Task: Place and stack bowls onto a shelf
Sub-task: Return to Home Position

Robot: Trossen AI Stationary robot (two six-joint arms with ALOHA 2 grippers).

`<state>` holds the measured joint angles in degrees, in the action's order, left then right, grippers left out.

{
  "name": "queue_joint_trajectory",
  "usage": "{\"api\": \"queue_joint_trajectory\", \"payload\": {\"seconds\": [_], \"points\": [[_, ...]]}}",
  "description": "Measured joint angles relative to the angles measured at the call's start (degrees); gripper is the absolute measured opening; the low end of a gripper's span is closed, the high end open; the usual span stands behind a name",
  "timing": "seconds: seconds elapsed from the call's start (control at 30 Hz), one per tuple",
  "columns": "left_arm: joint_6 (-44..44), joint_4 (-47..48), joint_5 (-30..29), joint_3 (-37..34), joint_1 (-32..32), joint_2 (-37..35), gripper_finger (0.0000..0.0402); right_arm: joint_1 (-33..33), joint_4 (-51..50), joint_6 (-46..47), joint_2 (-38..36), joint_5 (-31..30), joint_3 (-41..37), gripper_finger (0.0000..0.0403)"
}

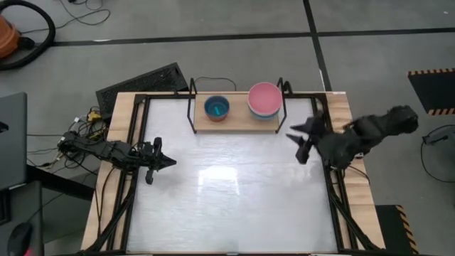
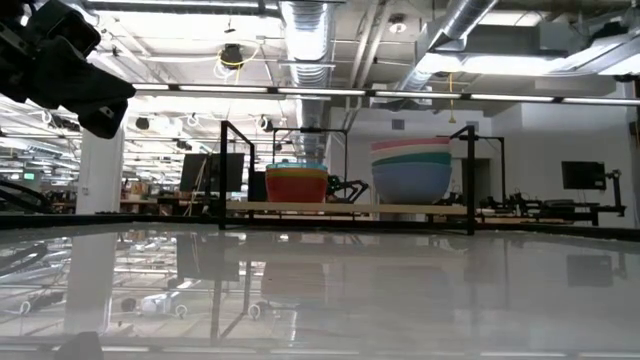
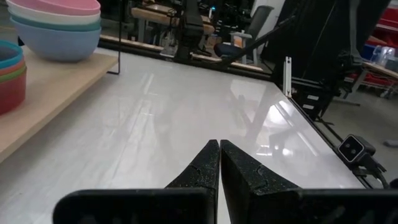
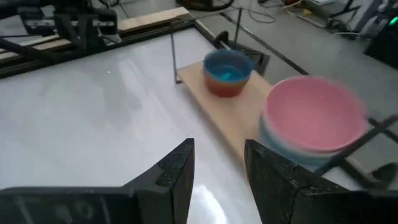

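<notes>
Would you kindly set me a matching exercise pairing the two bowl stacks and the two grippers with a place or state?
Column one:
1. stack of small round plastic bowls, cyan on top
2. stack of large round plastic bowls, pink on top
3. left gripper
4. right gripper

Column two:
A. open, empty
B. right end of the light-wood shelf, high view
C. shut, empty
D. shelf's left end, high view

Pairs: 1-D, 2-B, 3-C, 4-A.

Overhead, table-level and both wrist views share the shelf (image 1: 238,121).
</notes>
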<state>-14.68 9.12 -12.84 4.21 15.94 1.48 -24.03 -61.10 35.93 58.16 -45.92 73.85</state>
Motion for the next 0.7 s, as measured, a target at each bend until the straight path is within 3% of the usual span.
{"api": "queue_joint_trajectory", "payload": {"seconds": [0.2, 0.43, 0.57, 0.7], "points": [[0.0, 0.1, 0.6, 0.0, 0.0, 0.0, 0.0000, -1.7, 22.8, 0.1, -7.9, -0.8, -24.4, 0.0166], [1.6, 0.0, 0.3, 0.0, 0.0, 0.0, 0.0000, 2.1, 52.6, -4.9, -11.0, -2.3, -47.6, 0.0166], [1.1, 0.0, 0.3, 0.0, 0.0, 0.0, 0.0000, 5.2, 65.6, -12.7, -14.1, -2.1, -53.9, 0.0166], [0.6, 0.0, -0.2, 0.0, 0.0, 0.0, 0.0000, 7.8, 66.9, -24.3, -25.3, -2.2, -53.1, 0.0166]]}}
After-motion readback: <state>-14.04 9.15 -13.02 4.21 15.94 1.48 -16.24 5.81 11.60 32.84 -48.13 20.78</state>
